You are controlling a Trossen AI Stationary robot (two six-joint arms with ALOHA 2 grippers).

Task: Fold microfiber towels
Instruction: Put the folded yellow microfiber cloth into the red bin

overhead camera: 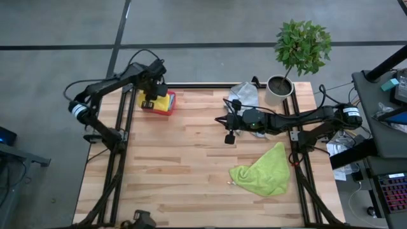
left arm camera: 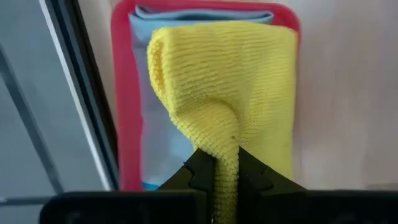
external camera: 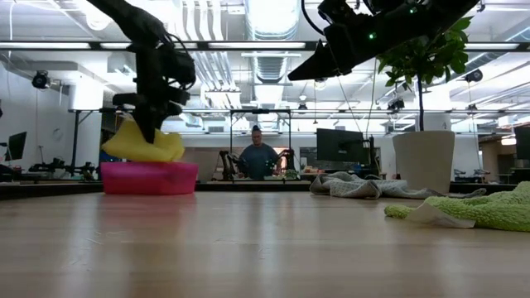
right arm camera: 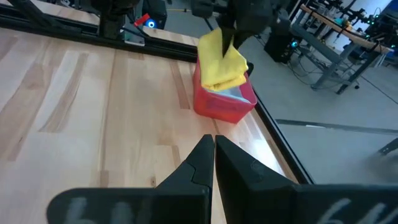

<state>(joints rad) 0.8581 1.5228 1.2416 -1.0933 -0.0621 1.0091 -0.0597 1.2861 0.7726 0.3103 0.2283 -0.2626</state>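
Yellow towel (overhead camera: 164, 100) hanging over the pink bin (overhead camera: 170, 109) at the counter's (overhead camera: 184, 165) far left corner, seen from above, pinched in the left tool (overhead camera: 150, 100). Lime towel (overhead camera: 262, 172) lying crumpled near the right edge; grey towel (overhead camera: 245, 93) bunched beside the potted plant (overhead camera: 299, 51). Right tool (overhead camera: 229, 137) hovering mid-counter, holding nothing.

Level across the counter: yellow towel (external camera: 141, 142) drooping onto the bin (external camera: 149, 177) under the left tool (external camera: 149, 124); grey towel (external camera: 352, 185) and lime towel (external camera: 480, 209) resting flat; right arm (external camera: 364, 33) hanging high; person (external camera: 257, 157) sitting in the room behind.

Left wrist: fingers (left arm camera: 202, 174) clamping tight on a yellow fold (left arm camera: 227, 106), blue towel (left arm camera: 155, 130) lying in the bin (left arm camera: 124, 112) beneath.

Right wrist: fingers (right arm camera: 202, 158) pressing together, empty, pointing toward the bin (right arm camera: 221, 102) and yellow towel (right arm camera: 221, 62).
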